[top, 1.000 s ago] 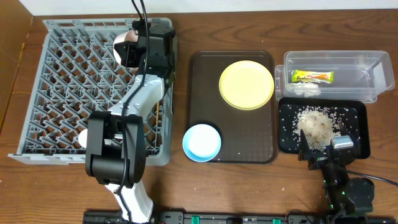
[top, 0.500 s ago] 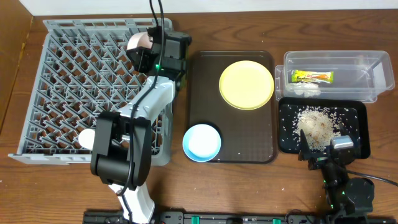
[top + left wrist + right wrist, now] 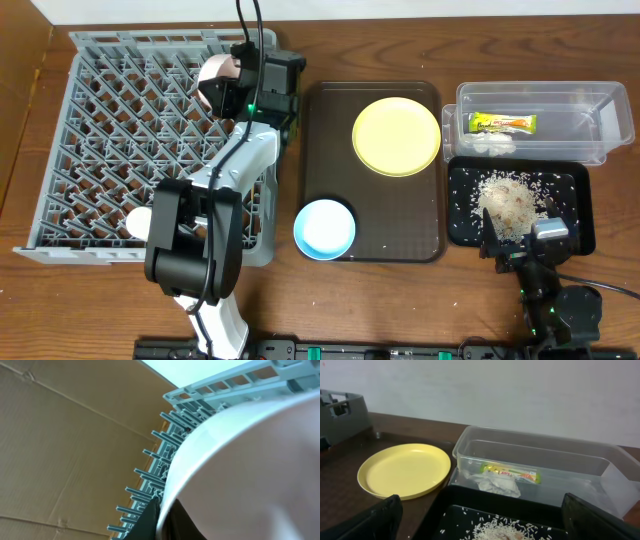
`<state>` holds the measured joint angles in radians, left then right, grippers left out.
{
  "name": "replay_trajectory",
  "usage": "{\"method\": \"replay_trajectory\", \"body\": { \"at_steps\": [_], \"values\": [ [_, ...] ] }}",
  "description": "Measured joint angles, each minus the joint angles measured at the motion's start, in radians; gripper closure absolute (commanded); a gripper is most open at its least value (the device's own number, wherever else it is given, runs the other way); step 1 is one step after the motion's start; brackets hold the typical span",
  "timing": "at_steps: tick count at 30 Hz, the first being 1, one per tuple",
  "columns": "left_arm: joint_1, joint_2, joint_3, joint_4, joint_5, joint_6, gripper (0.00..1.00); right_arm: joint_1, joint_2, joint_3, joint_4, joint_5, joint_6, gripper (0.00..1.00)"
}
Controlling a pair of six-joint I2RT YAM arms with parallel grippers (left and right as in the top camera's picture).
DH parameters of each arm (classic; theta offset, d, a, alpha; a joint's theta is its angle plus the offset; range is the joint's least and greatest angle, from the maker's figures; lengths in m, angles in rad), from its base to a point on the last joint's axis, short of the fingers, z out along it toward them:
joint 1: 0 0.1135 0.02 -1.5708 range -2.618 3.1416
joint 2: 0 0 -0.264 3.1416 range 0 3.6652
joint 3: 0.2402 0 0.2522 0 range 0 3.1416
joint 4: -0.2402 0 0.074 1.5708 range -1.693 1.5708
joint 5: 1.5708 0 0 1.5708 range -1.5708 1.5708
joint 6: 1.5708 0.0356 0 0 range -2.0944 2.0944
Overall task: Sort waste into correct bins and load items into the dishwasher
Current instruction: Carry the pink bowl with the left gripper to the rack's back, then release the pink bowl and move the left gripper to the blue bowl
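Observation:
My left gripper (image 3: 228, 88) is shut on a small white bowl (image 3: 213, 80) and holds it over the far right part of the grey dish rack (image 3: 100, 150). In the left wrist view the bowl's rim (image 3: 200, 450) fills the frame, with my fingers (image 3: 162, 520) pinching it. The yellow plate (image 3: 396, 136) and light blue bowl (image 3: 324, 228) sit on the brown tray (image 3: 400, 220). The clear tub (image 3: 590, 125) holds the snack wrapper (image 3: 503, 123) and tissue (image 3: 492, 143). The black tray (image 3: 570, 190) holds rice scraps (image 3: 510, 200). My right gripper (image 3: 480, 525) is open above the black tray's near edge. No chopsticks show.
Another white cup (image 3: 138, 222) sits at the rack's near edge. Stray rice grains lie around the pile in the black tray. In the right wrist view the plate (image 3: 402, 470), tub (image 3: 540, 460), wrapper (image 3: 510, 472) and tissue (image 3: 497, 484) lie ahead.
My left gripper carried the white bowl slightly right along the rack's far edge, then back a little left. The right arm has not moved.

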<state>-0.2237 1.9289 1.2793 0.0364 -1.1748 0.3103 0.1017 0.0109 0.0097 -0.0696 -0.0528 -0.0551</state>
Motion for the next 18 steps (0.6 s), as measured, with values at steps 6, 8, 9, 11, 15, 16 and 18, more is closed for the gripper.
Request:
{"method": "replay_trajectory", "body": {
  "at_steps": [6,8,9,11,15,16,18],
  "values": [
    [0.018,0.000,0.000,0.005,-0.007,0.000,0.92,0.000,0.000,0.000,0.000,0.000,0.000,0.01],
    [0.025,0.000,0.000,0.005,-0.007,0.000,0.92,0.000,0.000,0.000,0.000,0.000,0.000,0.01],
    [0.026,0.000,0.000,0.005,-0.007,0.000,0.92,0.000,0.000,0.000,0.000,0.000,0.000,0.01],
    [0.027,0.000,0.000,0.005,-0.007,0.000,0.92,0.000,0.000,0.000,0.000,0.000,0.000,0.01],
    [0.019,0.000,0.000,0.005,-0.007,0.000,0.91,0.000,0.000,0.000,0.000,0.000,0.000,0.01],
    [0.013,0.000,0.000,0.005,-0.007,0.000,0.89,0.000,0.000,0.000,0.000,0.000,0.000,0.01],
    [-0.005,0.000,0.000,0.001,-0.006,0.000,0.87,0.000,0.000,0.000,0.000,0.000,0.000,0.01]
  ]
}}
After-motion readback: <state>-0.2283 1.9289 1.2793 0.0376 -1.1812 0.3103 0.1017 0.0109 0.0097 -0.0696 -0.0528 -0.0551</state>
